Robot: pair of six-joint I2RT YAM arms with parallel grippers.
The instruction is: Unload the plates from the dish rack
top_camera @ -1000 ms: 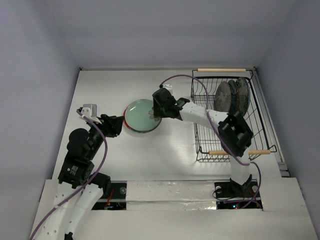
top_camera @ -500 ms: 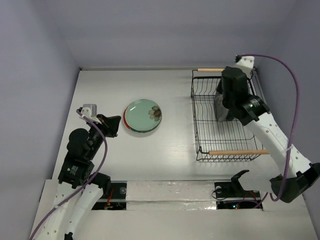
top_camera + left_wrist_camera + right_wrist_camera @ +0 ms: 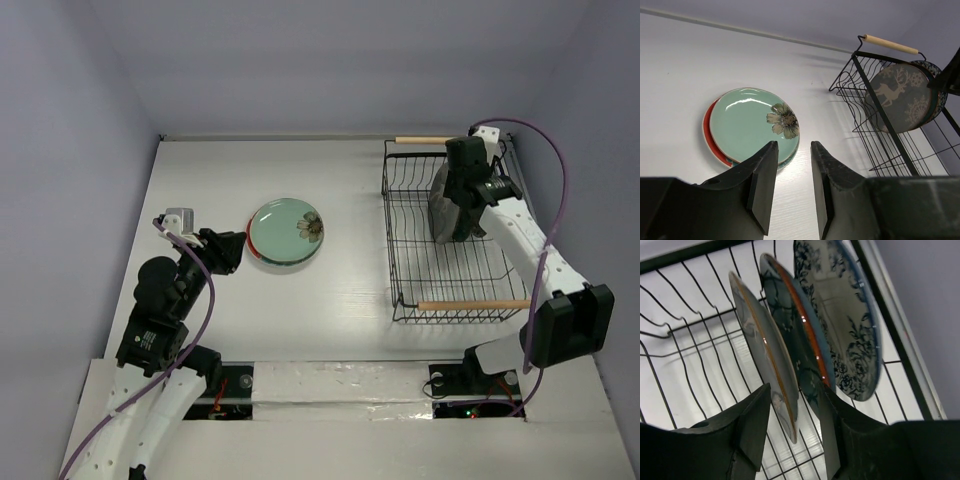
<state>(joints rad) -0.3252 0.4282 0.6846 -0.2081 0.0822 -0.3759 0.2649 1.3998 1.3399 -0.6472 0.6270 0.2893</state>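
Three plates stand on edge at the back of the black wire dish rack (image 3: 410,270): a grey-brown deer plate (image 3: 760,335), a dark teal plate (image 3: 800,335) and a white plate with blue flowers (image 3: 840,305). My right gripper (image 3: 795,387) is open and straddles the lower rim of the deer plate, with a gap on both sides. Left of the rack, a pale green plate (image 3: 285,230) lies on a red plate (image 3: 708,131) on the table. My left gripper (image 3: 793,145) hovers open and empty just before that stack.
The rack has a wooden handle at its near end (image 3: 470,304) and another at its far end (image 3: 430,140). The right arm's purple cable (image 3: 555,200) arches over the rack's right side. Walls close in the white table (image 3: 340,290) on three sides.
My right arm left the pale green plate, swung over to the rack and came down around the deer plate. The left arm has stayed put.
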